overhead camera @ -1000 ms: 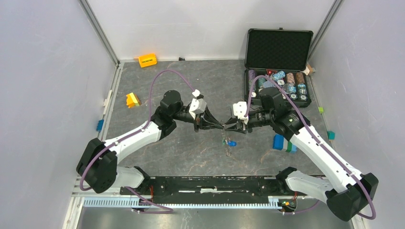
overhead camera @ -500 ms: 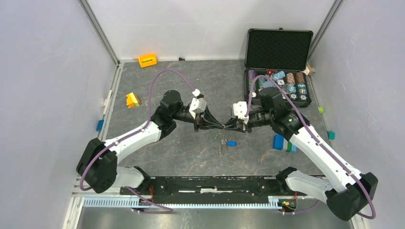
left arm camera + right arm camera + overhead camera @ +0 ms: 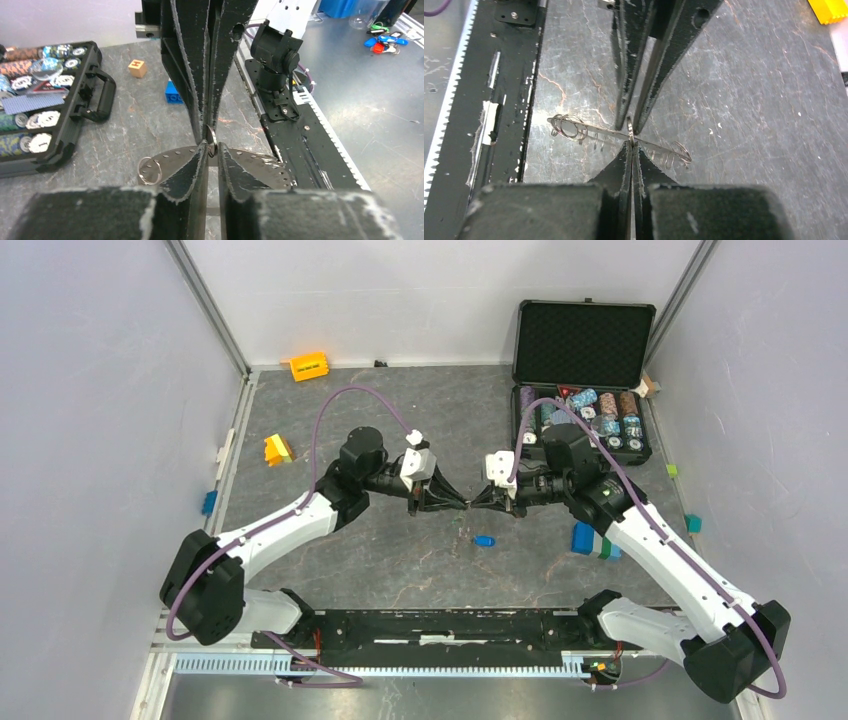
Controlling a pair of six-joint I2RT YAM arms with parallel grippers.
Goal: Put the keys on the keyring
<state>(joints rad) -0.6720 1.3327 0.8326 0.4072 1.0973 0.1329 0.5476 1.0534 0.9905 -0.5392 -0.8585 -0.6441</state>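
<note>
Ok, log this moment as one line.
left gripper: slightly open around keyring | right gripper: shut on keyring | blue key: loose on table

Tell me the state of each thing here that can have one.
Left tool: tips nearly closed around a small metal ring; grip unclear.
Right tool: shut on the grey perforated metal keyring.
Small blue-headed key: loose on the table, off the keyring.
Black hard case: lid open.
</note>
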